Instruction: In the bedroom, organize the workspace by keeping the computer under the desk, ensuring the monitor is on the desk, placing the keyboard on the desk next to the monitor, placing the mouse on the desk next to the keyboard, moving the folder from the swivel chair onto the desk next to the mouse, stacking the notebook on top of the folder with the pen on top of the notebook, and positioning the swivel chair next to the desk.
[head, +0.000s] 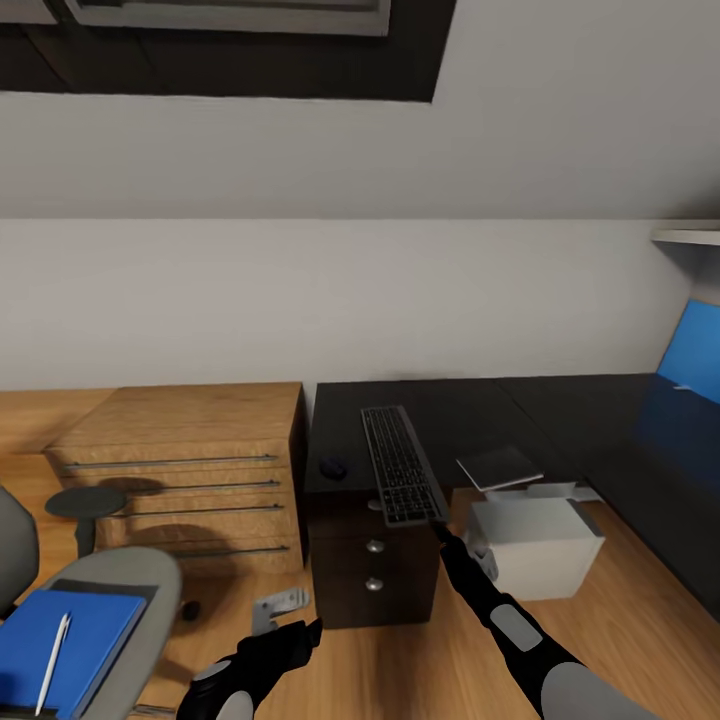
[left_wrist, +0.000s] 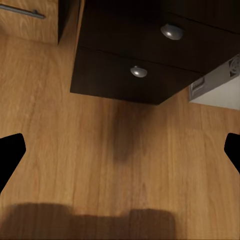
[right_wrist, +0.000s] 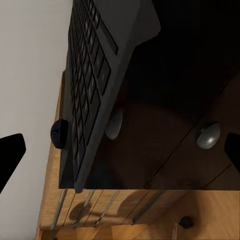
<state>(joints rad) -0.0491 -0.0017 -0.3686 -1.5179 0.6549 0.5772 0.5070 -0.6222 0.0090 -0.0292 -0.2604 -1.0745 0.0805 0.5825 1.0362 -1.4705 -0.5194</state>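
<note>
Head view: the slim keyboard with dark grey keys and a silvery frame (head: 402, 465) sits at the centre of the frame on the black desk top (head: 470, 410). Its long axis runs from the frame's middle down toward the lower edge, and its near end juts past the desk's front edge above the black drawers with round silver knobs (head: 373, 575). The right gripper (head: 441, 527) is at that near right corner; I cannot tell whether it is clamped on the keyboard. Just left of the keyboard lies the small black rounded mouse (head: 333, 467). Right of it, a thin grey-white notebook (head: 499, 467) lies on the desk. Below that stands the light grey-white boxy computer tower (head: 535, 545) on the wooden floor. At lower left, the flat bright blue folder (head: 62, 645) rests on the grey swivel chair seat (head: 130, 580) with a thin pale pen (head: 52, 662) lying on it. The left gripper (head: 290, 640) hangs low at bottom centre.

Left wrist view: the left gripper's black fingertips (left_wrist: 11, 152) stand wide apart over bare plank floor, with the drawers in the upper part.

Right wrist view: the keyboard crosses from the top toward lower left, overhanging the drawers. The right fingertips (right_wrist: 10, 150) appear at both edges, well apart.
</note>
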